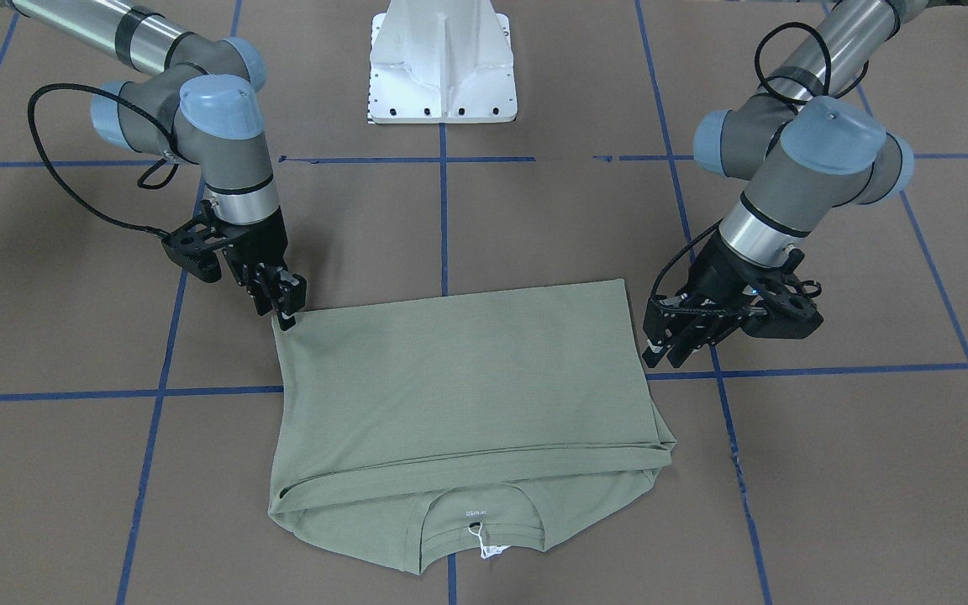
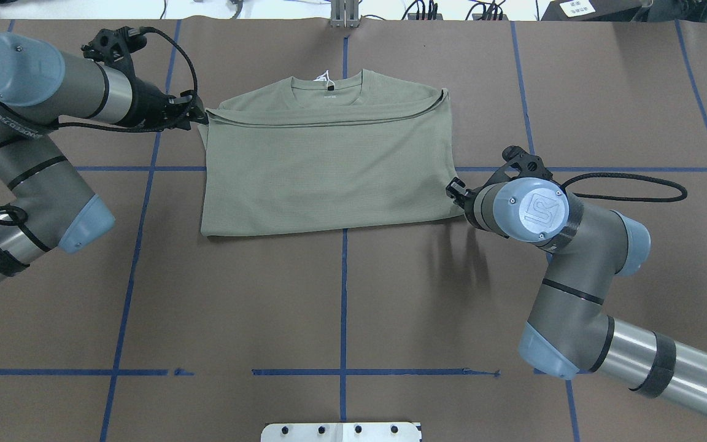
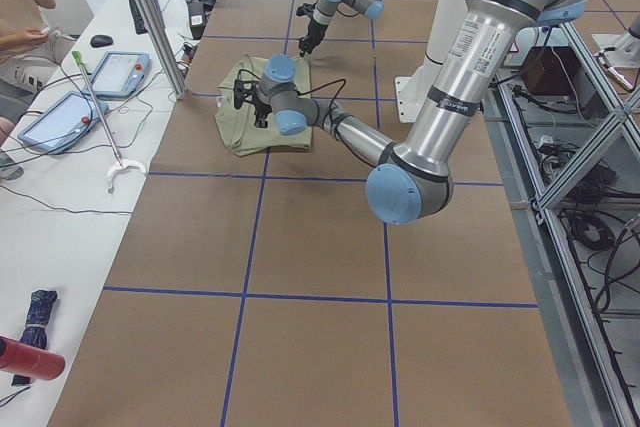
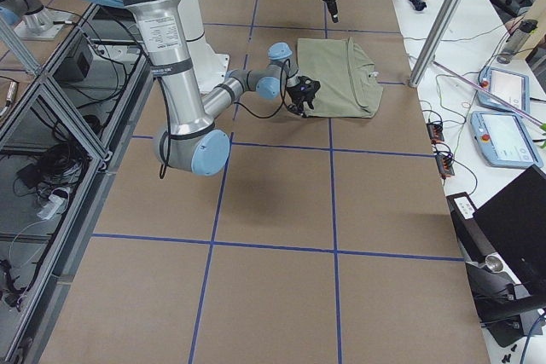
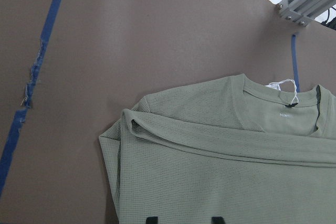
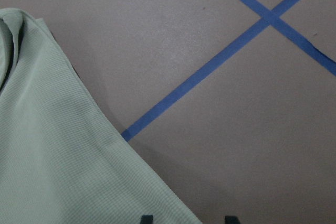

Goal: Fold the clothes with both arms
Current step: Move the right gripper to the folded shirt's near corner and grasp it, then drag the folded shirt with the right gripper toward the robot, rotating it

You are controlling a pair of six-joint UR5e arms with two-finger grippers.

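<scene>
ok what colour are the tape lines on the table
Blue tape lines on a brown table, clearest in the overhead view.

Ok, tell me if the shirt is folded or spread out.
Folded. The shirt lies as a compact rectangle with no sleeves showing, and a doubled-over edge crosses it just below the neckline.

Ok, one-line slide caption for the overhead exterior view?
Pale sage-green knit shirt folded on the brown table, left end effector by its far-left corner, right end effector by its near-right corner.

Near arm (image 3: 355, 140) bends over the folded green shirt (image 3: 233, 125)
</scene>
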